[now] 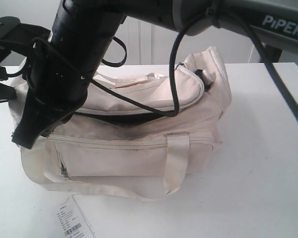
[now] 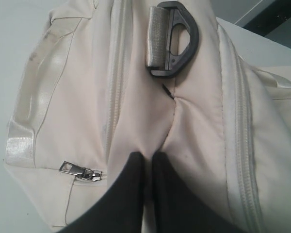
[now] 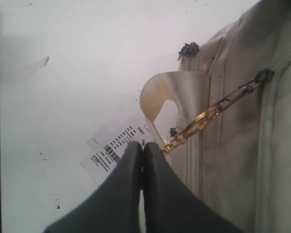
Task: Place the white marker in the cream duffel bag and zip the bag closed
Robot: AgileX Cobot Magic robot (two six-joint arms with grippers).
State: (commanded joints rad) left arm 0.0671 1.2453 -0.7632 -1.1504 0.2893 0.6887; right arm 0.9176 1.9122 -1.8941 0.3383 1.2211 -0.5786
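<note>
Exterior view: the cream duffel bag [image 1: 139, 148] stands upright near the middle of the white table [image 1: 268, 173], one strap handle [image 1: 178, 158] hanging down its near side. Its top opening gapes along the near edge and shows dark lining [image 1: 131, 119]. A black arm [image 1: 69, 64] crosses above the bag's left end. A barcode label [image 1: 74, 225] lies flat on the table just in front of the bag.

Left wrist view: the left gripper [image 2: 146, 156] has its fingers pressed together, pinching a fold of the bag's cream fabric, which creases toward the tips. A silver zipper pull [image 2: 80, 171] and a grey D-ring [image 2: 177, 39] lie on the bag nearby.

Right wrist view: the right gripper [image 3: 143, 144] is clamped on the end of the gold charm chain [image 3: 199, 121], which runs taut to the bag's zipper.
</note>
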